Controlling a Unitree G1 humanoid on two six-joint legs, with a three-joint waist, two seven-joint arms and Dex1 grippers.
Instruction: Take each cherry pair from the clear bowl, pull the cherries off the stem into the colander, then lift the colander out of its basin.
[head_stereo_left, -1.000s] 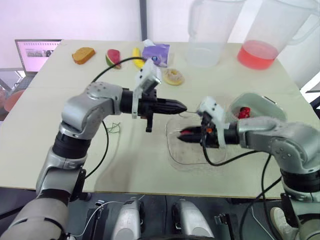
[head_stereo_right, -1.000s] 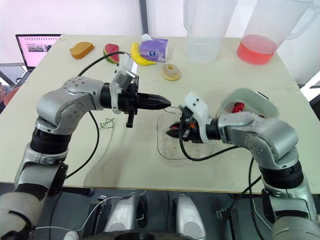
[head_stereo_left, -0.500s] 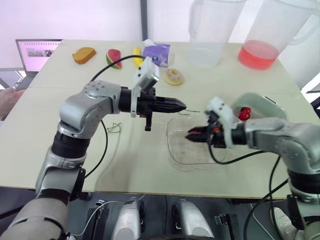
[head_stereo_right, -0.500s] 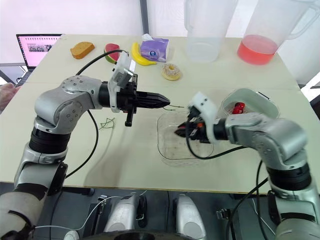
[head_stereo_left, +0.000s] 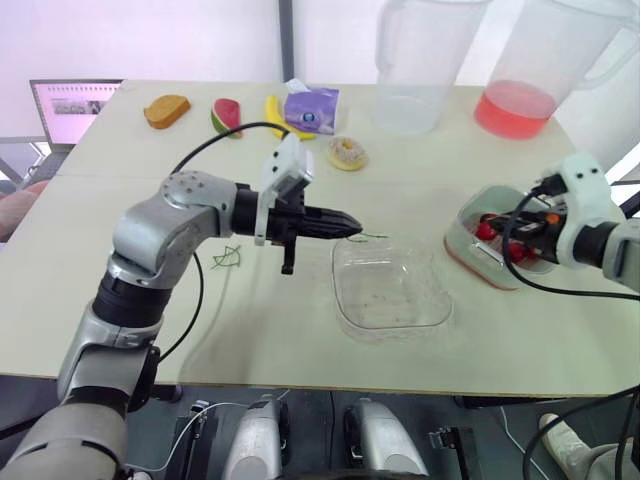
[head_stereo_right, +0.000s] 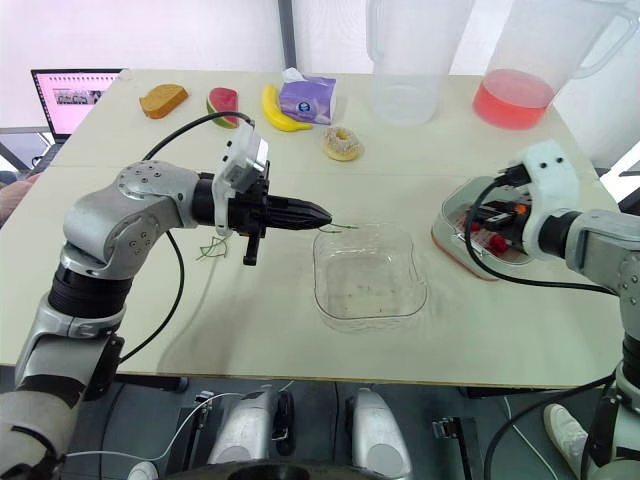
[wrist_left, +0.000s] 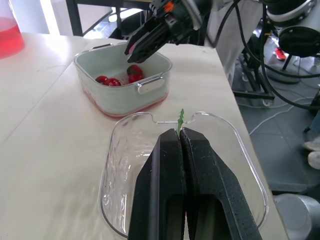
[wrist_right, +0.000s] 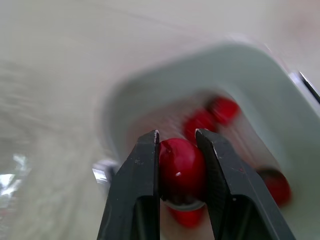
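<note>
Through the head camera, my right jaws have swung off the clear bowl (head_stereo_left: 346, 300) to hang over the colander (head_stereo_left: 462, 232), so the fruit can drop in. On the left wrist, the left jaws are pressed together on the bare green stem (wrist_left: 180, 118) above the bowl's rim, with cherries (wrist_left: 117, 79) lying in the colander beyond. On the right wrist, the right jaws pinch one cherry (wrist_right: 181, 165) just above the colander.

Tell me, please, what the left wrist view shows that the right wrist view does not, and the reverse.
Left wrist view's own: the left hand shut on a green stem, above the clear bowl. Right wrist view's own: a close look at the cherry clamped in the right hand. Shared: the right hand over the colander, with loose cherries lying inside it.
</note>
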